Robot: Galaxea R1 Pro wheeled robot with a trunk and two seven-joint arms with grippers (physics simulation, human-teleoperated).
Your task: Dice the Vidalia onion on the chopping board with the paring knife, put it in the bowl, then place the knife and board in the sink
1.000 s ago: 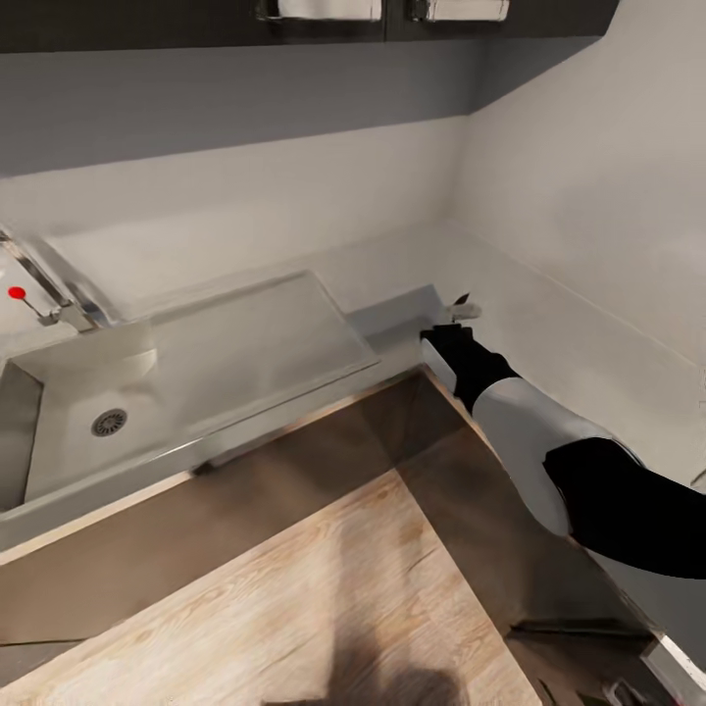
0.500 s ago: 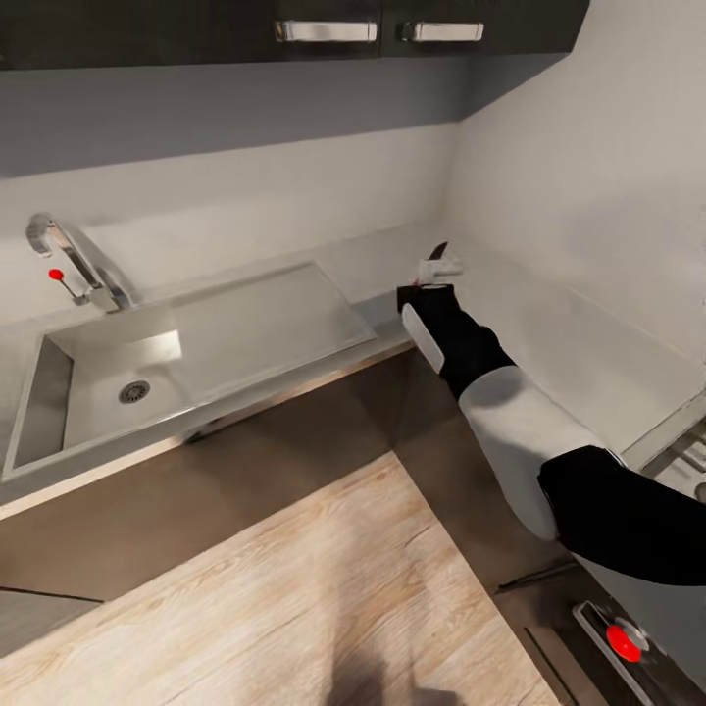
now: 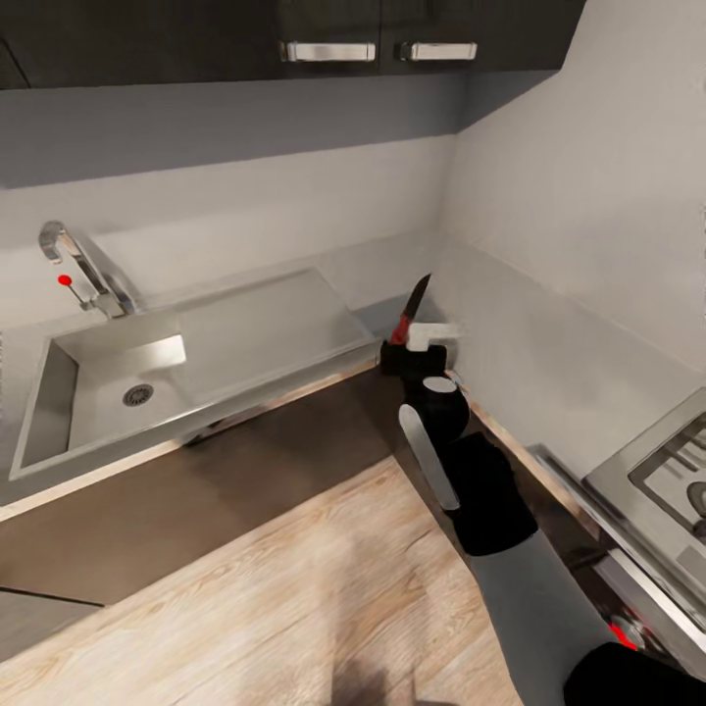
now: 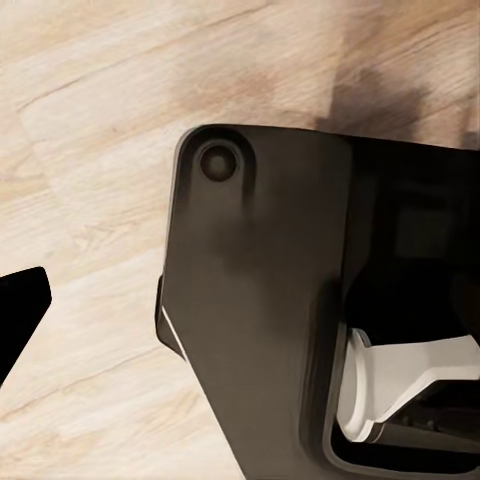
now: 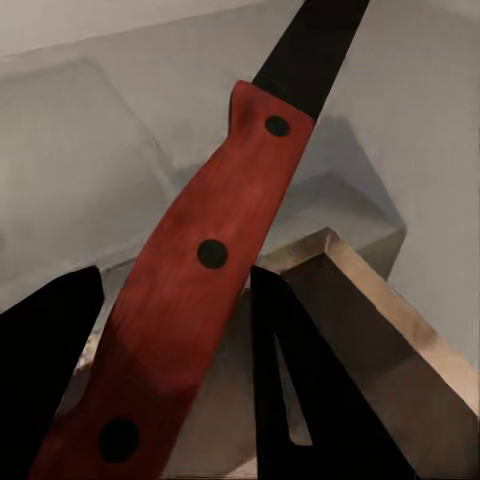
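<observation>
The paring knife (image 3: 412, 309) has a dark pointed blade and a red riveted handle (image 5: 200, 260). My right gripper (image 3: 410, 341) is shut on that handle and holds the knife blade-up over the countertop (image 3: 378, 312), just right of the sink's drainboard. In the right wrist view its black fingers (image 5: 300, 380) flank the handle. The sink (image 3: 59, 392) lies to the left, with a bare basin, a round drain (image 3: 138, 394) and a chrome tap (image 3: 83, 265) with a red knob. One black fingertip (image 4: 15, 315) of the left gripper shows over the floor. Onion, chopping board and bowl are out of view.
A stove top (image 3: 667, 461) sits at the right on the counter that meets this one at the corner. Dark upper cabinets (image 3: 373, 39) hang over the worktop. Light wood floor (image 3: 294, 588) spreads in front. My own dark base (image 4: 260, 320) appears below the left wrist camera.
The camera has shifted, bringing the stove into view. My right arm has drawn back from the counter corner toward me, and the knife now stands more upright.
</observation>
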